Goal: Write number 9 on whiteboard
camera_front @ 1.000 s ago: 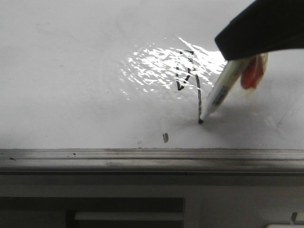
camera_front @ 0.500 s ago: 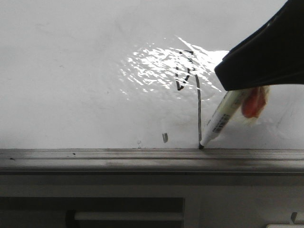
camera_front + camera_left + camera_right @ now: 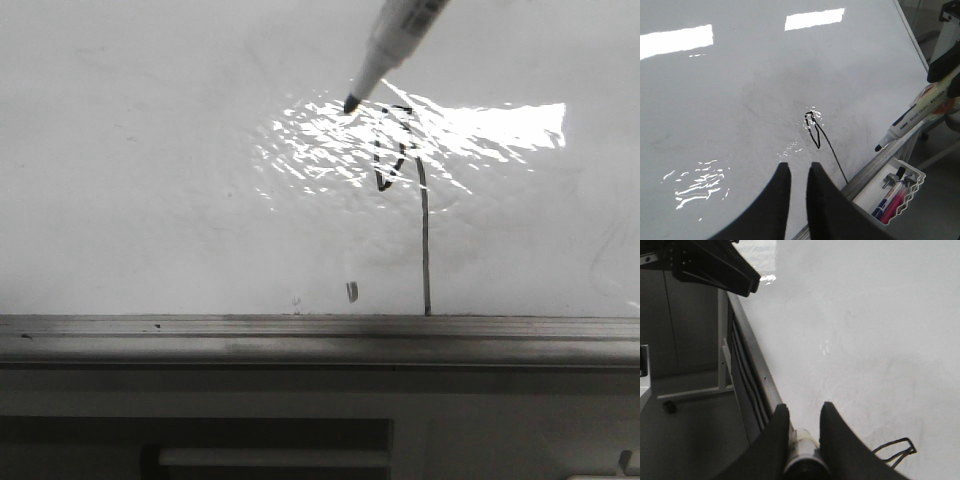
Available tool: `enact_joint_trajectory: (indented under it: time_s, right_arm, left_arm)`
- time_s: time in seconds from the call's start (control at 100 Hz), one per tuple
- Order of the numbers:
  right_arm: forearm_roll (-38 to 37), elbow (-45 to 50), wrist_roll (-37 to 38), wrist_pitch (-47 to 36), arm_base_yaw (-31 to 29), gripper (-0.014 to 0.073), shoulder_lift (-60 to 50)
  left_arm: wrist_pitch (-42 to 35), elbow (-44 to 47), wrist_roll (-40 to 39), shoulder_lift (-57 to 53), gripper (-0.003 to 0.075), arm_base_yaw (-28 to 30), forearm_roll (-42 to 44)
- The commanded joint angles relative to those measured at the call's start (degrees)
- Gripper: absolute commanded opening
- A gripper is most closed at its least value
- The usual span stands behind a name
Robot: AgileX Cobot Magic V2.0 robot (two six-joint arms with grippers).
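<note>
The whiteboard (image 3: 150, 150) fills the front view, glossy with a bright glare patch. The number 9 (image 3: 425, 230) is drawn in thin black strokes: a small rough loop over a long straight stem that ends at the grey ledge (image 3: 300, 335). It also shows in the left wrist view (image 3: 814, 132) and in part in the right wrist view (image 3: 895, 450). My right gripper (image 3: 802, 410) is shut on a white marker (image 3: 400, 30), whose black tip shows just left of the loop's top. My left gripper (image 3: 799, 167) is shut and empty over the board.
A small dark grey smudge (image 3: 351, 291) sits left of the stem's foot. A white tray (image 3: 912, 175) with several markers hangs below the ledge. The left arm (image 3: 715, 265) shows dark in the right wrist view. A floor stand (image 3: 695, 390) stands beside the board.
The marker drew the stem down to the ledge, then lifted away; its tip now shows up by the loop. The right gripper has left the front view.
</note>
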Motion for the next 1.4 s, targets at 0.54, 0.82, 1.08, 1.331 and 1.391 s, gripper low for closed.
enact_joint_trajectory:
  time_s: [0.54,0.82,1.08,1.331,1.391]
  right_arm:
    - [-0.3,-2.3,-3.4,-0.4,4.3,-0.0069,3.5]
    - [-0.3,-2.3,-3.4,-1.2,7.4,-0.0069,3.5]
    - [0.9,-2.3,-3.4,-3.8,10.4,-0.0069,3.5]
    - [1.3,-2.3,-3.4,-3.7,10.4,-0.0069,3.5]
    - [1.8,-2.3,-3.4,-3.7,10.4,-0.0069,3.5]
  left_arm:
    - [8.2,-14.3,11.7,25.7,0.0335,-15.7,9.2]
    - [8.2,-19.5,14.1,34.5,0.0335,-24.0,9.4]
    - [8.2,-20.0,14.1,37.3,0.0335,-25.3,9.3]
    - [8.2,-20.0,14.0,37.7,0.0160,-25.3,9.0]
    - [8.2,-20.0,14.0,37.7,0.0076,-25.3,9.0]
